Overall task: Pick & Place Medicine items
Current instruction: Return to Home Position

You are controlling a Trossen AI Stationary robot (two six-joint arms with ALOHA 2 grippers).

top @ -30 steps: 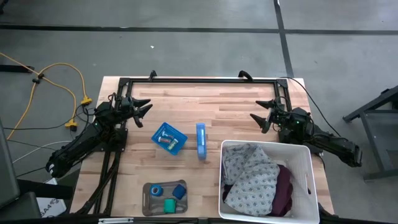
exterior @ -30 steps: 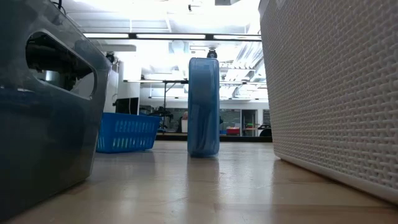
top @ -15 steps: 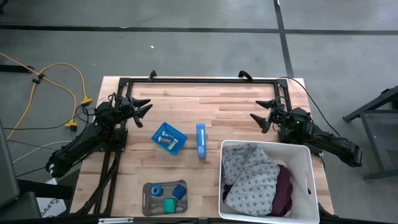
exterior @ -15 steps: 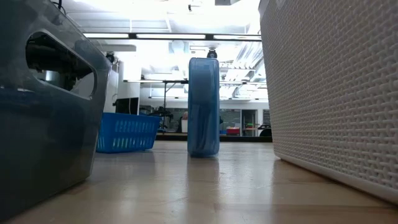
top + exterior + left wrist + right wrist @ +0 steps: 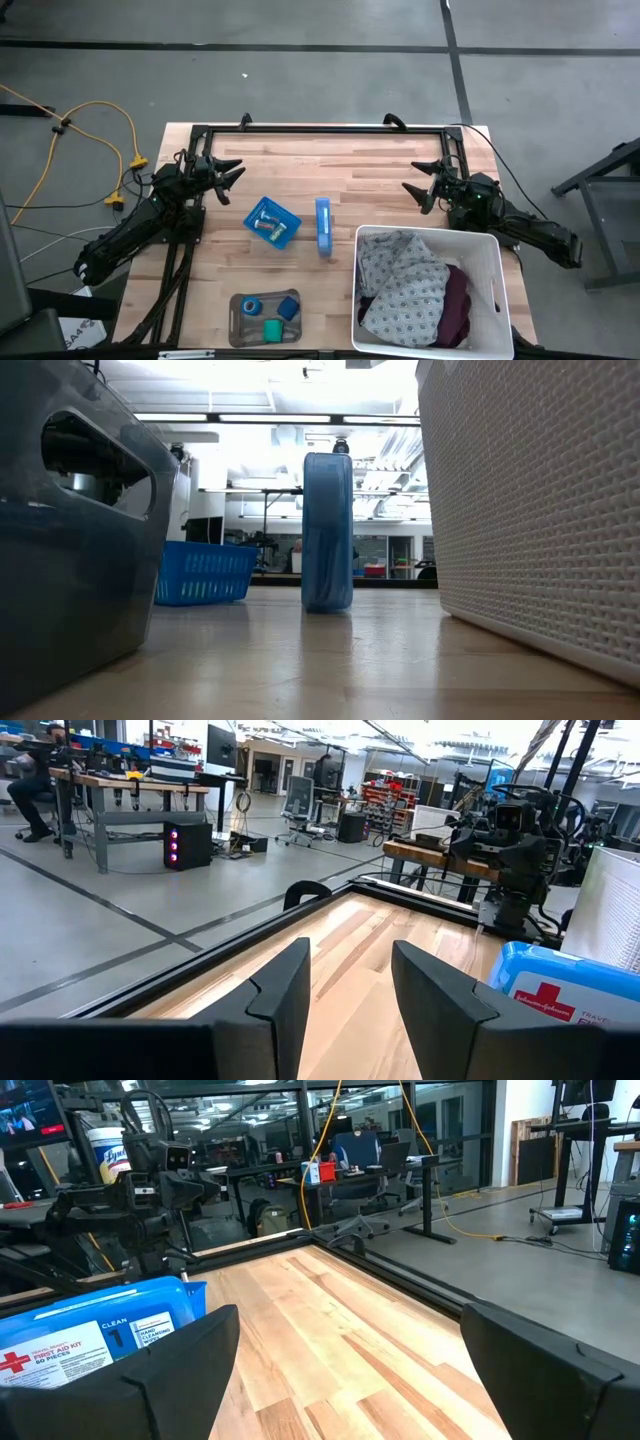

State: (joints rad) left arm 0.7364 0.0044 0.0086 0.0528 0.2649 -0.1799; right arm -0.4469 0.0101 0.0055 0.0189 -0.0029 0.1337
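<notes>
Nothing has moved: left gripper (image 5: 235,182) and right gripper (image 5: 412,185) sit open, empty, well apart from the blue roll (image 5: 252,306) and green roll (image 5: 272,329) in the tray (image 5: 236,322).

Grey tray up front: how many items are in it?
3: a blue roll at the left, a blue block at the right, a green roll in front between them. Tiny pieces could be hidden.

Overhead, low, 2 wrist views
</notes>
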